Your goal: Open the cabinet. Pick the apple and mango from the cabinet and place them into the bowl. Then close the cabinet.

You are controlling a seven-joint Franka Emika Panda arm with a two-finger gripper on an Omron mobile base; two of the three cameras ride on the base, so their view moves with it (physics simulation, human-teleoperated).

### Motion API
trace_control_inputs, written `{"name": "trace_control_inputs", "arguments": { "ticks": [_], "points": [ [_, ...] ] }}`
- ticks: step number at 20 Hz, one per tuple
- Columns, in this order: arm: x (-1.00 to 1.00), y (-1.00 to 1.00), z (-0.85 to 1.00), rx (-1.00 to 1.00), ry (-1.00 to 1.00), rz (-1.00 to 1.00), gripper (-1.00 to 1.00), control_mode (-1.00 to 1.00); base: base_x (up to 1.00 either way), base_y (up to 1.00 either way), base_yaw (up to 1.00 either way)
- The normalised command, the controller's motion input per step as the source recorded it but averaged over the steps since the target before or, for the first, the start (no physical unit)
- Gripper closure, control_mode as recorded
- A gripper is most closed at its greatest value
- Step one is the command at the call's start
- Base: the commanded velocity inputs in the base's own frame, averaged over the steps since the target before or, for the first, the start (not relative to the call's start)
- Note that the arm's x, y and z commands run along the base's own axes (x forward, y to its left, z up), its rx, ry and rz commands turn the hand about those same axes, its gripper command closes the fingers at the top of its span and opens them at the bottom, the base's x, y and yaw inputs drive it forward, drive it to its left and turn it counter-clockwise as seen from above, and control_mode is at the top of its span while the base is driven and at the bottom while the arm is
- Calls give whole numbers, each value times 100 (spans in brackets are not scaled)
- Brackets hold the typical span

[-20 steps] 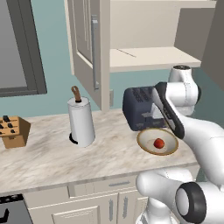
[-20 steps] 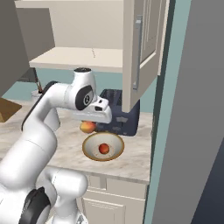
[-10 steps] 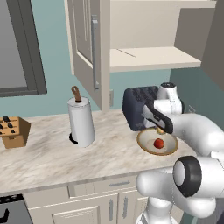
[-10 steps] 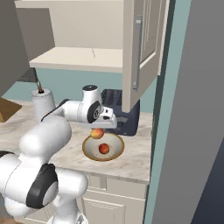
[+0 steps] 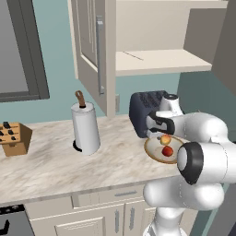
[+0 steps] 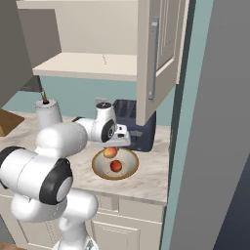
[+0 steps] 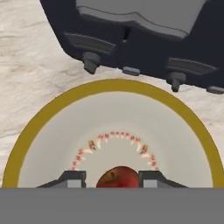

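Since the mango (image 5: 165, 139) hangs just under the hand (image 5: 162, 133), over the bowl (image 5: 154, 157) on the counter (image 5: 55, 161), the step in hand is the drop-off.

Left base view: apple (image 5: 168, 151) sits mid-bowl, right below the mango. Let go low & a bit off-centre, otherwise fruit lands on fruit and could hop over the shallow rim. Cabinet (image 5: 156, 62) stands w/ doors open; closing it is the step left after this one.

Right base view: same setup from the other side. Mango is tucked under the hand, above the bowl's far half, w/ the dark toaster (image 6: 141, 132) just behind. Mind the toaster when pulling out.

Hand view: fingertips (image 7: 72, 178) show on either side of a red fruit, which I take for the apple lying in the bowl below. Bowl lies roughly centred below, cream inside free all round. Best approach, imo: open the fingers fully, then lift straight up w/o any sideways drag.
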Motion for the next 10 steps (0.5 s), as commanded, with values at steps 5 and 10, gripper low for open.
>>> {"name": "trace_control_inputs", "arguments": {
  "ticks": [5,10],
  "points": [
    [0,8,-5,1,0,1,100,-100,0,0,0],
    [0,0,-44,0,0,1,-100,-100,0,0,0]
  ]
}}
